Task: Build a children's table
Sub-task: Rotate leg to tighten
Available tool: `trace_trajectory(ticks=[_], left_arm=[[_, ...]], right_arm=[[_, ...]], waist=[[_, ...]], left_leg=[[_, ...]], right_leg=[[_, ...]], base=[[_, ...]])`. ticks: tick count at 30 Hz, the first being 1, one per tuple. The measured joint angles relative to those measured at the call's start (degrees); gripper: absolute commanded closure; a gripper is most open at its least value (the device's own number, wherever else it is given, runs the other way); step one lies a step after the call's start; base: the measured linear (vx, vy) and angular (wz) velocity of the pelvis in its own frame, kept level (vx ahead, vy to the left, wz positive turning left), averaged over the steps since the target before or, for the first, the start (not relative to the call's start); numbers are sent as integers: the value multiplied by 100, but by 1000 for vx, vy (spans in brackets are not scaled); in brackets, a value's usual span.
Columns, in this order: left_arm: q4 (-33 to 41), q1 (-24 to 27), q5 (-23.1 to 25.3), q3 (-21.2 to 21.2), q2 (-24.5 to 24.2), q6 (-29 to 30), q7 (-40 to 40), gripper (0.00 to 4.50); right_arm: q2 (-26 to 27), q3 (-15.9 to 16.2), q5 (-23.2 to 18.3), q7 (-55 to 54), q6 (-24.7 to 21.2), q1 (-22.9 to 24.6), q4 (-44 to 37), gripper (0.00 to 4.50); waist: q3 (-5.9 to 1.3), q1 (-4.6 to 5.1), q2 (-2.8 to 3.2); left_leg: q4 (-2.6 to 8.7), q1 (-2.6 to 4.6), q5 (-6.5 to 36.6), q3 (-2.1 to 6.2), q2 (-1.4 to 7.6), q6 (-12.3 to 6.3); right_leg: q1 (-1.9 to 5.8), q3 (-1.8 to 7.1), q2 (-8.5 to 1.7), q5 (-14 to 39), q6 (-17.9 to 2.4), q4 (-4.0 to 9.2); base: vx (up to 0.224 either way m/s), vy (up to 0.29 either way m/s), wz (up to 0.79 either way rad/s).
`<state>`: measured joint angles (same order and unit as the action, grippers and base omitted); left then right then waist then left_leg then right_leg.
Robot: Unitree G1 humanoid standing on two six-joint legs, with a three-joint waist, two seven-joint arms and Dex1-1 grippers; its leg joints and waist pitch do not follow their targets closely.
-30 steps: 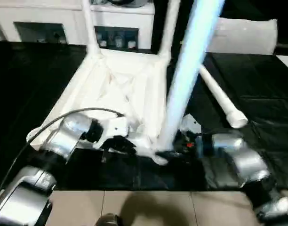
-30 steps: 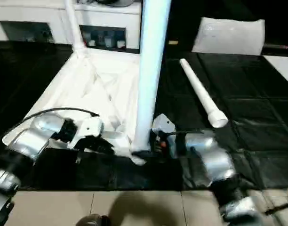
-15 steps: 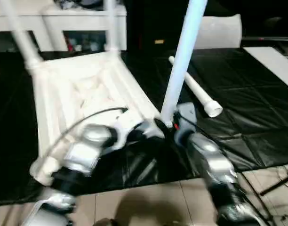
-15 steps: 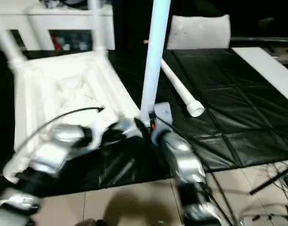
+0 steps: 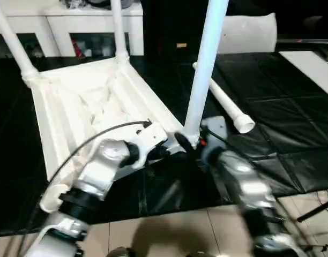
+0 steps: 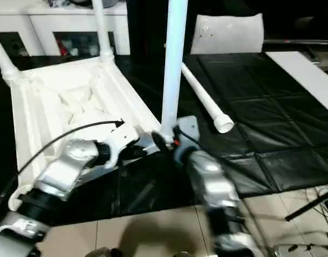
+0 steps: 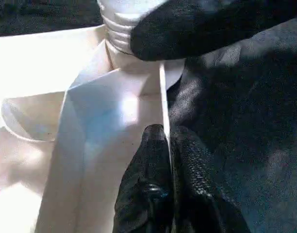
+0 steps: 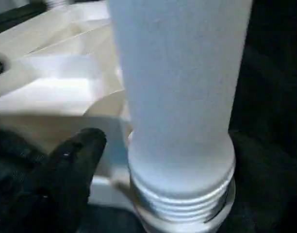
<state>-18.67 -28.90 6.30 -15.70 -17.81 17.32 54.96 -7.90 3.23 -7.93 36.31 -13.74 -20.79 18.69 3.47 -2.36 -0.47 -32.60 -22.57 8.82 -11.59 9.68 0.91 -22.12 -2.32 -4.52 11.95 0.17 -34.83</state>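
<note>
White tabletop [image 5: 94, 101] lies upside down on the black mat; left tool [image 7: 163, 160] pinches its rim, right tool [image 5: 188, 143] spread around the near-corner leg [image 5: 204, 69]. Best keep it upright while screwing.

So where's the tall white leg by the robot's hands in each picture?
Left eye view: tall leg, right of middle.
Right eye view: near the middle.
Left wrist view: its ribbed foot at the corner.
Right wrist view: up close.
Shared landmark: the tabletop rim.
</note>
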Motion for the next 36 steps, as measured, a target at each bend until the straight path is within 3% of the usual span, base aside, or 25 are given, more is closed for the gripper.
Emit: trace_trajectory(ticks=[7, 12, 14, 16, 22, 27, 30, 36], left_arm=[[-483, -127, -307, -47, -582, -959, 1160, 450], [-780, -329, -426, -249, -751, -1296, 1891, 450], [-930, -423, -445, -309, -818, -1437, 2197, 450], [-1007, -488, -446, -363, -874, -1536, 2461, 450], [-1421, -764, -437, -536, -881, -1929, 2820, 450], [-1672, -902, -429, -556, -871, -2145, 2971, 450], [-1839, -978, -423, -564, -862, -2270, 2996, 450], [-2012, -1038, -428, -601, -856, -2412, 3026, 450]], right_arm=[[-1035, 419, -142, 1769, 360, -27, -270, 3], [-1347, 673, -175, 2670, 451, -134, -201, 3], [-1471, 754, -233, 2999, 451, -214, -162, 38], [-1505, 836, -267, 3211, 458, -274, -121, 38], [-1553, 1042, -234, 3563, 572, -456, 209, 109], [-1575, 1111, -220, 3763, 601, -467, 283, 131], [-1593, 1177, -209, 3799, 709, -533, 375, 169], [-1578, 1204, -162, 3841, 791, -589, 472, 178]], waist=[[0, -128, -1], [1, -200, -2], [2, -252, -4], [3, -289, -5], [5, -336, -8], [6, -345, -10], [6, -342, -11], [7, -340, -12]], left_leg=[[1, -23, 1, 0, 16, 0], [-16, -36, 2, 0, 15, 2], [-23, -36, 2, 0, 16, 2], [-28, -36, 2, 0, 17, 2], [-36, -39, 2, -3, 16, 2], [-36, -40, 2, -3, 16, 2], [-36, -40, 2, -3, 17, 2], [-36, -39, 2, -3, 18, 2]], right_leg=[[-19, -17, 10, 10, 1, 0], [-20, -15, 6, 3, -10, -2], [-19, -15, 5, 1, -14, -9], [-18, -15, 4, 0, -14, -12], [-15, -16, -1, -1, -17, -13], [-16, -19, -1, -1, -17, -14], [-16, -19, -1, -1, -17, -15], [-16, -20, -1, -2, -18, -17]], base=[[0, 0, 0], [0, 0, 0], [0, 0, 0], [0, 0, 0], [0, 0, 0], [0, 0, 0], [0, 0, 0], [0, 0, 0]])
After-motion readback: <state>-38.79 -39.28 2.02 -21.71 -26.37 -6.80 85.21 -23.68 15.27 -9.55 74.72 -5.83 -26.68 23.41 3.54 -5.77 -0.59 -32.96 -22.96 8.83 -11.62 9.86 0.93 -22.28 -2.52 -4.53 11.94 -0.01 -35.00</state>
